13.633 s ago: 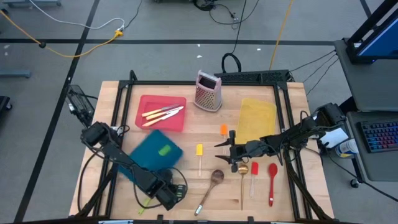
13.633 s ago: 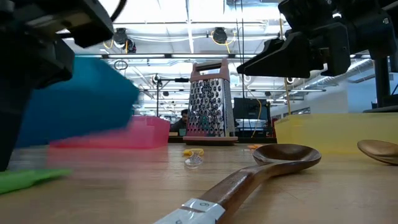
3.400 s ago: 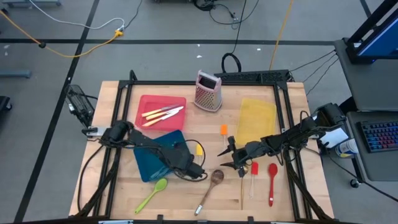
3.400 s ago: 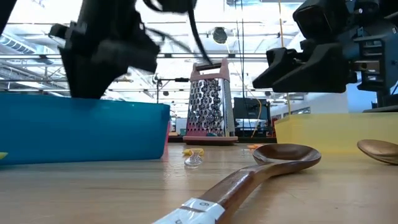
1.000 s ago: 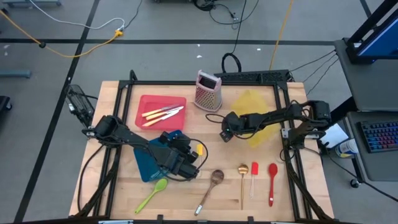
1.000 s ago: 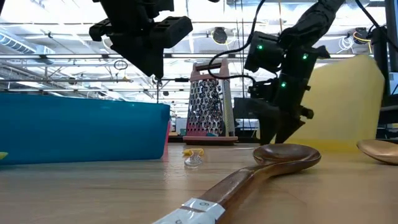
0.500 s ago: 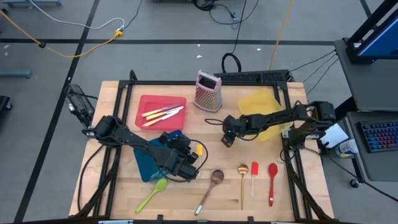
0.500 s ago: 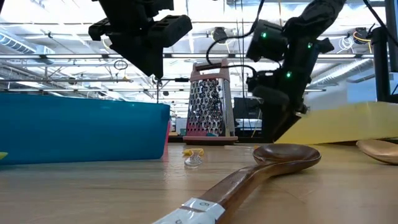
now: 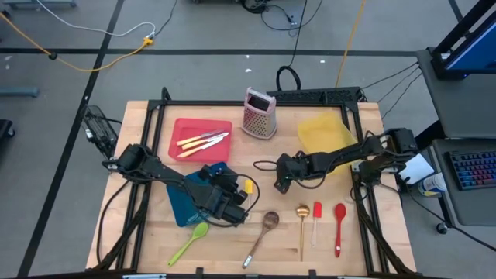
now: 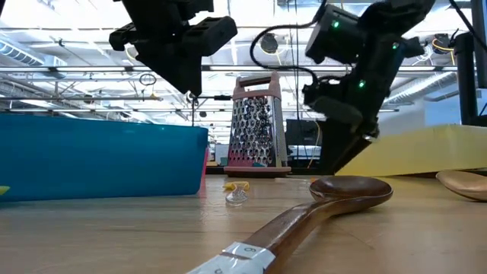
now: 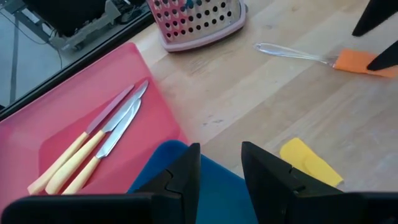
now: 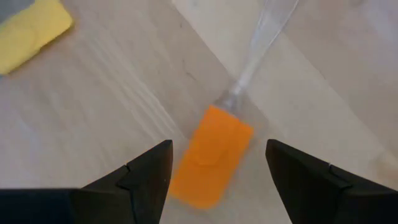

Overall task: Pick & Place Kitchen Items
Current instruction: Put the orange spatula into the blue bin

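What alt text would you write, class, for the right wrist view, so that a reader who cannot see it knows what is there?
The right gripper, fingers wide apart, hangs just above an orange spatula with a clear handle, lying on the wooden table. Part of a yellow spatula lies farther off at the picture's edge.

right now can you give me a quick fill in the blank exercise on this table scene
1. The cream-handled knives lie in the ____ tray.
2. The right gripper is open above the ____ spatula.
3. The metal grater stands between the red tray and the ____ tray.
4. The green spoon lies on the table just outside the ____ bin.

Missing words: red; orange; yellow; blue
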You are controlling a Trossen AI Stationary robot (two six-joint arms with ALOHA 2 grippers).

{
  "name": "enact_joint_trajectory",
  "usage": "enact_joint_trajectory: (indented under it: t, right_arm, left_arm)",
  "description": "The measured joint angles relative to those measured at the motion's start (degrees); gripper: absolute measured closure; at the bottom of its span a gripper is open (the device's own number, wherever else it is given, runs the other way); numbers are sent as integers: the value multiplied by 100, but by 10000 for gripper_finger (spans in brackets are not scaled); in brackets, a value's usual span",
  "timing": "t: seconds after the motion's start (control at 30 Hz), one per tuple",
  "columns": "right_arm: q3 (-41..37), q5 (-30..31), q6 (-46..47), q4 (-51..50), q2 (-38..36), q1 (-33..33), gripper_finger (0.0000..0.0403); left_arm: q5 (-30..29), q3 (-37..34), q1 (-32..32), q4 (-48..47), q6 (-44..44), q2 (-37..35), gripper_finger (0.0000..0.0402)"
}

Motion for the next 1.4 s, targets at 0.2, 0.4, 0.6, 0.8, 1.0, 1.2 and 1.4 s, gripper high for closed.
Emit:
enact_joint_trajectory:
  t: [0.2,0.4,0.6,0.8,1.0,1.2,1.4]
  right_arm:
    - [-48,24,262,55,266,0,149]
    - [-173,47,259,424,377,-17,150]
    - [-277,82,241,515,381,-22,193]
    - [-282,168,240,565,389,-27,288]
    - [-292,142,-75,805,399,-36,360]
    - [-310,111,-565,914,273,39,379]
    - [-310,88,-1024,1172,70,270,374]
  left_arm:
    - [2,-2,-17,181,200,0,279]
    - [-2,-2,-17,200,216,0,279]
    - [0,-2,-15,255,298,0,279]
    - [0,-2,-15,269,299,0,279]
    - [-2,-2,-15,270,301,0,279]
    - [-2,-2,-13,267,301,0,279]
    - [-2,-2,-13,272,301,0,279]
